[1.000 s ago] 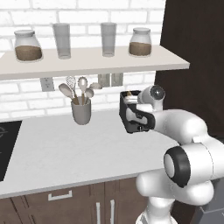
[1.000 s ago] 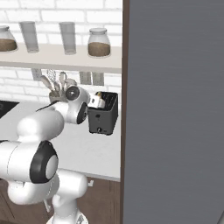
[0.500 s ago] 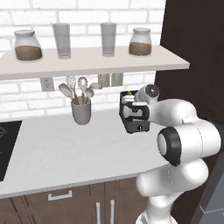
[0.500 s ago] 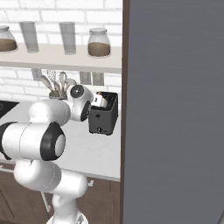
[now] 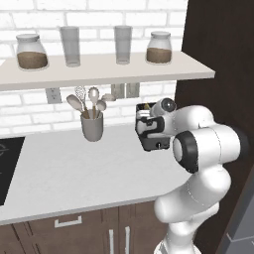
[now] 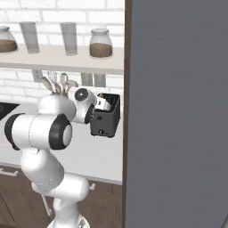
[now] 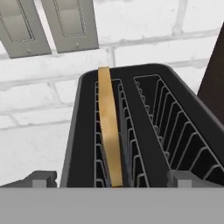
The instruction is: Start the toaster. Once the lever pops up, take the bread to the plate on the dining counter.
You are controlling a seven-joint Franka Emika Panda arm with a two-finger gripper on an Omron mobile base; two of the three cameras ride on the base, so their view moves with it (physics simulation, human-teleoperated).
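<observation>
The white desk (image 5: 74, 173) carries the toaster (image 5: 151, 136) and a grey utensil cup (image 5: 92, 126); the shelf (image 5: 99, 72) above holds two jars and two glasses

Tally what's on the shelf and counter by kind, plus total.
Jars with brown contents: 2
Empty glasses: 2
Utensil cup: 1
Toaster: 1
Bread slice in the toaster's left slot: 1
Total: 7

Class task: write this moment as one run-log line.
stage: at toaster | bread: upright in one slot, other slot empty | end effector: open above toaster, holding nothing
</observation>
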